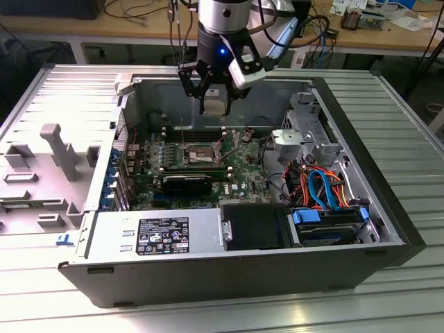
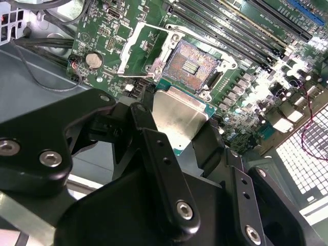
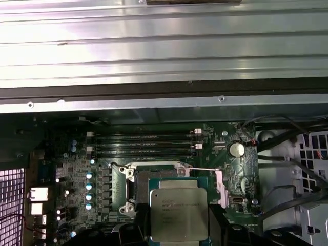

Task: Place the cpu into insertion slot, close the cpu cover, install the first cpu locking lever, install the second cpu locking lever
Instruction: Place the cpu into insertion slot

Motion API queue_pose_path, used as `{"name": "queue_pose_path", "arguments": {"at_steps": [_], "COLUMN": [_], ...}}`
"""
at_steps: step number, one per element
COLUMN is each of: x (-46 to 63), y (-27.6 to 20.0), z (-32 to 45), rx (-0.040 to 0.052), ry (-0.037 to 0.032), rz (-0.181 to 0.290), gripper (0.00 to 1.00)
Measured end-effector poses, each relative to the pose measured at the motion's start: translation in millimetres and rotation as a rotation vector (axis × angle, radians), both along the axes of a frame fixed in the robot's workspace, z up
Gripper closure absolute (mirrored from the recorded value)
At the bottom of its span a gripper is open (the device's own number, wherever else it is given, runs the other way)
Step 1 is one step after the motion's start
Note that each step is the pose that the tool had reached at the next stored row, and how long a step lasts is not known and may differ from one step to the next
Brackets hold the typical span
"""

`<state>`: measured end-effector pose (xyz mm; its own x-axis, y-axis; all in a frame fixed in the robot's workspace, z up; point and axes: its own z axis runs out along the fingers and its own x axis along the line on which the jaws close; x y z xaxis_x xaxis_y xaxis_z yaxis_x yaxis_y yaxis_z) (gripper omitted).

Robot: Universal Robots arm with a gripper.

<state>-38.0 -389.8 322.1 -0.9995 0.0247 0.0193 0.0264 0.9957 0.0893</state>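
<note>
My gripper (image 1: 214,102) hangs above the motherboard inside the open computer case, shut on the cpu (image 1: 215,99). In both wrist views the cpu (image 2: 179,115) (image 3: 178,215) shows its dull silver top, clamped between the black fingers (image 2: 146,125) of the gripper (image 2: 177,127) (image 3: 179,226). The insertion slot (image 2: 192,64) (image 1: 198,152) lies bare below, its contact field exposed. In the first wrist view the chip covers most of the slot (image 3: 134,184). The cpu cover (image 2: 129,48) stands swung open at one side of the slot. A thin lever wire (image 3: 200,169) is raised.
Long memory slots (image 3: 143,145) run beside the slot. A black card (image 1: 186,184) lies nearer the exterior view's front. The power supply (image 1: 156,236), drive bay (image 1: 253,227) and coloured cables (image 1: 322,187) fill the case's front and right. A grey fixture (image 1: 59,149) stands on the table at left.
</note>
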Motion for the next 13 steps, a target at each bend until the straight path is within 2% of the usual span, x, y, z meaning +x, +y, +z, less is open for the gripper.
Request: {"name": "queue_pose_path", "arguments": {"at_steps": [1,13], "x": [0.0,-1.1], "y": [-2.4,-2.5], "z": [-6.3,-9.2], "rx": [0.0,-0.0002], "ry": [0.0,0.0], "rz": [0.0,0.0], "gripper": [0.45,0.45]}}
